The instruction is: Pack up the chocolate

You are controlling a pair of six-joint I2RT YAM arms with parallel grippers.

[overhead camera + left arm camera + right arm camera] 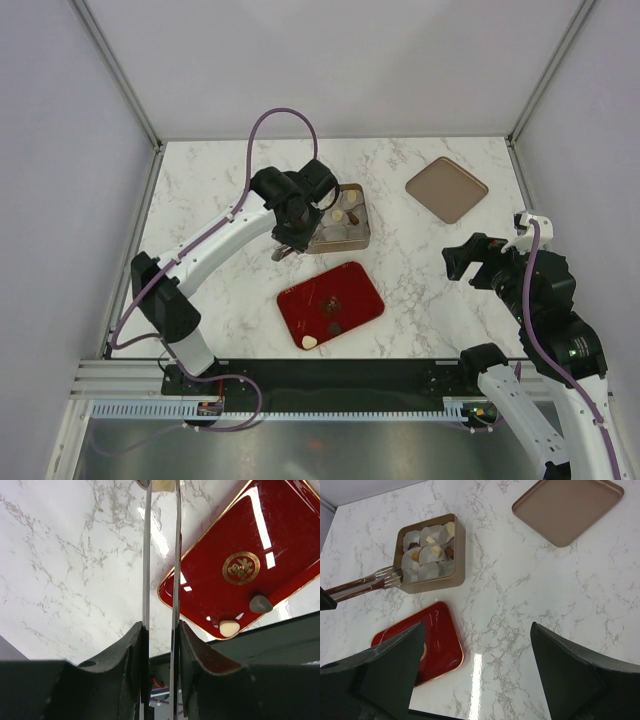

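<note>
A cream chocolate [311, 343] and a dark chocolate [333, 326] lie on the red tray [350, 285] toward the desk's near edge. More sit in the gold box [368, 228] mid-desk. My left end effector [161, 635] is clamped on tongs [147, 555] at the box's rim. My right end effector [476, 635] gapes wide and empty near the right edge.

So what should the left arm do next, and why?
Probably ease the tongs open over an empty paper cup: the left tool squeezes them, a cream piece seems pinched at their tips, which sit at the edge of the box.
</note>
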